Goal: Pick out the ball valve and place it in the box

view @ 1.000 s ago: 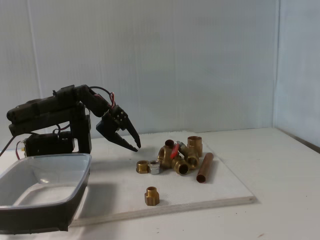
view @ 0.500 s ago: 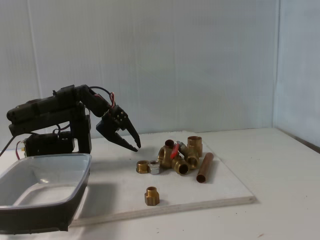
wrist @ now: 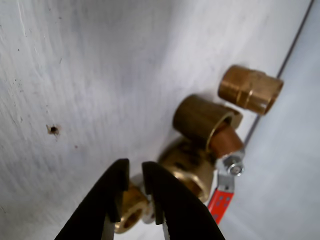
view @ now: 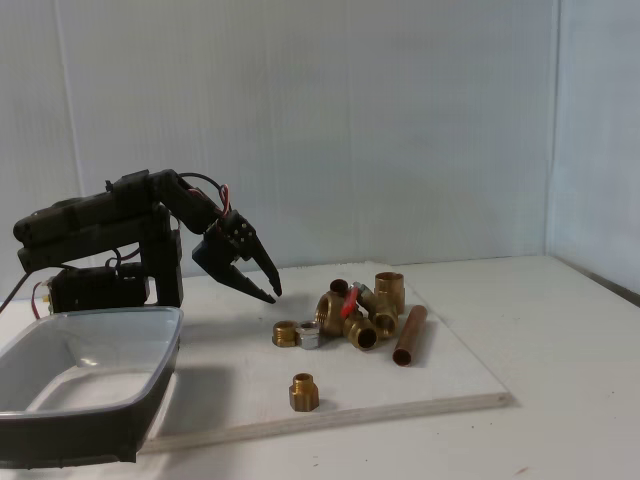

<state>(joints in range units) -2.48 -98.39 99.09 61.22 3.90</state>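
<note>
The ball valve (view: 347, 303) lay in the cluster of brass fittings (view: 362, 312) on the white board (view: 440, 375), its red lever handle (view: 349, 301) slanting up out of the pile. In the fixed view it sat to the right of the jaws and lower, apart from them with bare board between. In the wrist view the valve's brass body (wrist: 189, 165) appeared just beyond the tips of the jaws, with the red handle (wrist: 221, 200) to its right near the lower edge and a silver nut (wrist: 232, 165) above the handle.

The gripper (view: 272, 294) hung above the board, touching nothing. Its two black jaws were parted by a narrow gap in the wrist view (wrist: 136, 171), holding nothing.

The black arm (view: 120, 215) stood at the left of the surface in the fixed view, folded low, its upper link lying nearly level and the wrist bent so the jaws pointed down and to the right toward the pile.

The box (view: 150, 385) sat in the left foreground, just in front of the arm's base. A copper pipe piece (view: 409, 335) lay to the right of the cluster, and a single brass fitting (view: 304, 392) stood apart near the board's front edge.
</note>
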